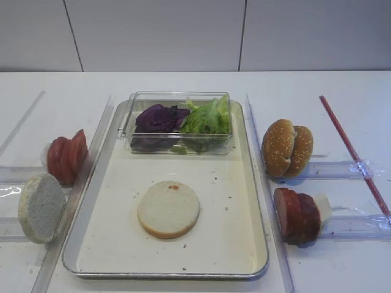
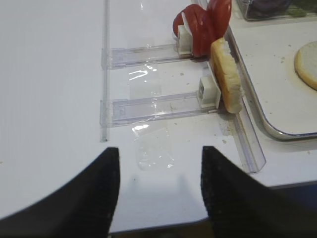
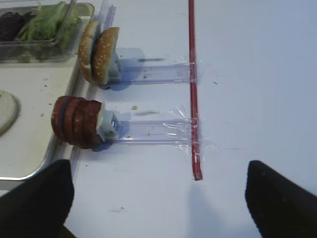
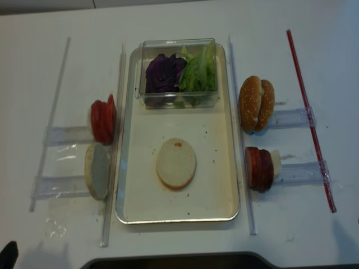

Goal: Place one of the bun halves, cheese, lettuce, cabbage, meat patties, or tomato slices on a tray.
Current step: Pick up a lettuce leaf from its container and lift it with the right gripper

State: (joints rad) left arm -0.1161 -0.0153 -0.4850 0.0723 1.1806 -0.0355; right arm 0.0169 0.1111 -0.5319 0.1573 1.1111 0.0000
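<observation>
A pale bun half (image 1: 168, 209) lies flat in the middle of the metal tray (image 1: 122, 244). Left of the tray stand another pale bun half (image 1: 41, 207) (image 2: 227, 74) and tomato slices (image 1: 66, 156) (image 2: 208, 25). To the right, sesame bun halves (image 1: 286, 148) (image 3: 99, 51) and meat patties (image 1: 297, 215) (image 3: 77, 121) stand on edge. Lettuce (image 1: 208, 117) and purple cabbage (image 1: 160, 119) fill the box. Cheese is out of view. My left gripper (image 2: 158, 163) hangs open over the table's front left. My right gripper (image 3: 156, 198) is open wide over bare table, near the patties.
The clear plastic box (image 1: 180, 146) sits on the tray's far end. Clear acrylic racks (image 3: 148, 131) (image 2: 148, 106) hold the upright food on both sides. A red strip (image 3: 192, 89) is taped along the right. Loose clear film (image 2: 153, 144) lies near the table's front edge (image 2: 198, 223).
</observation>
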